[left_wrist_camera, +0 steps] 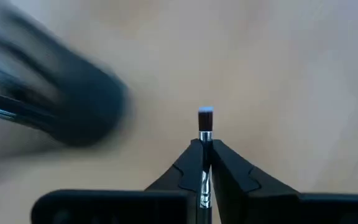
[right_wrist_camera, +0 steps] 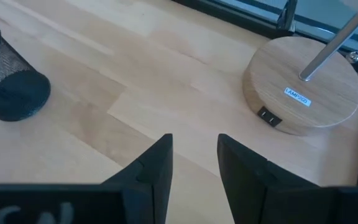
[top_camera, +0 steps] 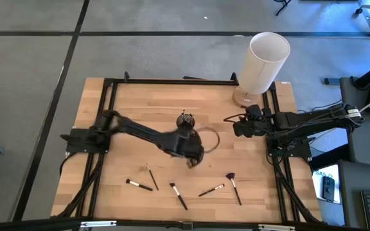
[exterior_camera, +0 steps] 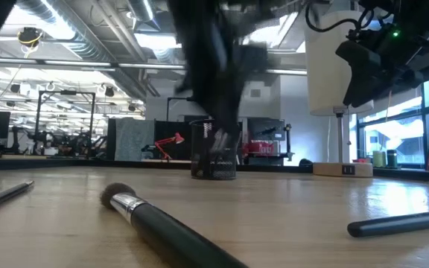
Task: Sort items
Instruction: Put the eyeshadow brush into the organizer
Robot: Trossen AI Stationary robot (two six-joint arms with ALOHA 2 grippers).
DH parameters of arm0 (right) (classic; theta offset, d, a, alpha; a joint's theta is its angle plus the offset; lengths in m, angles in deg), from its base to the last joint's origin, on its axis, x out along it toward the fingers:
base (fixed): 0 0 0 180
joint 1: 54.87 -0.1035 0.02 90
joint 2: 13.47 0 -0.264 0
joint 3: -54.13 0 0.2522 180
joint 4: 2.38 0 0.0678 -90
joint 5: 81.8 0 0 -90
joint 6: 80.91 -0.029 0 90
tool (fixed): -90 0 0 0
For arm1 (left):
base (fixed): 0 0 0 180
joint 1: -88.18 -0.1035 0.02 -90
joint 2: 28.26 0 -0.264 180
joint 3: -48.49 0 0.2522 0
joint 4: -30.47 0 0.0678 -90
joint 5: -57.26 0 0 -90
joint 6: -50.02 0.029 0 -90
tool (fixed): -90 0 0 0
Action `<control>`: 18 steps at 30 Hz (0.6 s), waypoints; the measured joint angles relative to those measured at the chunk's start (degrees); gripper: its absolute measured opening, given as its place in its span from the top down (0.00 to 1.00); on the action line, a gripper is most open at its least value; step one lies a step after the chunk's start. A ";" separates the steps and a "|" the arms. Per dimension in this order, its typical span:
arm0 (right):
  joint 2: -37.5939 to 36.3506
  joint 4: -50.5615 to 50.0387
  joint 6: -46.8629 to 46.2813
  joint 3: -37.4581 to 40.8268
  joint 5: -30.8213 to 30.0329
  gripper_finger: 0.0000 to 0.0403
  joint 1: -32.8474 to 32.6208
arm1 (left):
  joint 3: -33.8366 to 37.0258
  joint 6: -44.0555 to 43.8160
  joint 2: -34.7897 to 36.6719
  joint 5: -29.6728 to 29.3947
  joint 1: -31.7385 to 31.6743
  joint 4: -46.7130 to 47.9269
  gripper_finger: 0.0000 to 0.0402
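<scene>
While the left gripper (left_wrist_camera: 204, 163) is closed on a thin brush (left_wrist_camera: 204, 127), its two dark fingers (left_wrist_camera: 185, 168) press together around the pale ferrule, and the small tip stands out just past them, above the bare wood. Seen from the high view, this gripper (top_camera: 193, 159) is at the centre of the frame, a little below and to the right of the small black cup (top_camera: 185, 120). Some brushes already stand in this cup, which the low view shows at the middle of the frame behind a blurred dark arm.

Five more brushes lie on the table (top_camera: 140, 106) in a loose row at the lower part of the high view: a black one (top_camera: 139, 185) at lower left, a thin pale one (top_camera: 151, 176) just beside it, a black one (top_camera: 178, 196) at lower centre, another (top_camera: 211, 190) to its right, and the fan brush (top_camera: 234, 187) with a reddish head farthest right.

At the right of the frame, the right gripper (right_wrist_camera: 194, 158) waits with its fingers apart and nothing between them, near the round wooden lamp base (right_wrist_camera: 303, 84) under the white cylinder (top_camera: 263, 61)
</scene>
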 joint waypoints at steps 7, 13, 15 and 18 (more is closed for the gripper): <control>-1.38 -0.06 0.17 0.00 -0.56 0.69 0.00 | -0.06 -0.04 10.82 -27.30 -0.37 -0.44 0.94; -1.41 -0.02 1.05 0.00 -2.13 0.69 0.00 | 1.37 -4.23 13.55 -44.93 -0.84 -1.94 0.94; -1.40 -0.02 1.08 0.00 -3.14 0.69 0.00 | 2.59 -4.57 13.50 -46.08 -1.88 -4.52 0.94; -1.40 -0.02 1.28 0.00 -4.80 0.69 0.00 | 4.62 -4.59 11.93 -42.43 -4.52 -7.74 0.94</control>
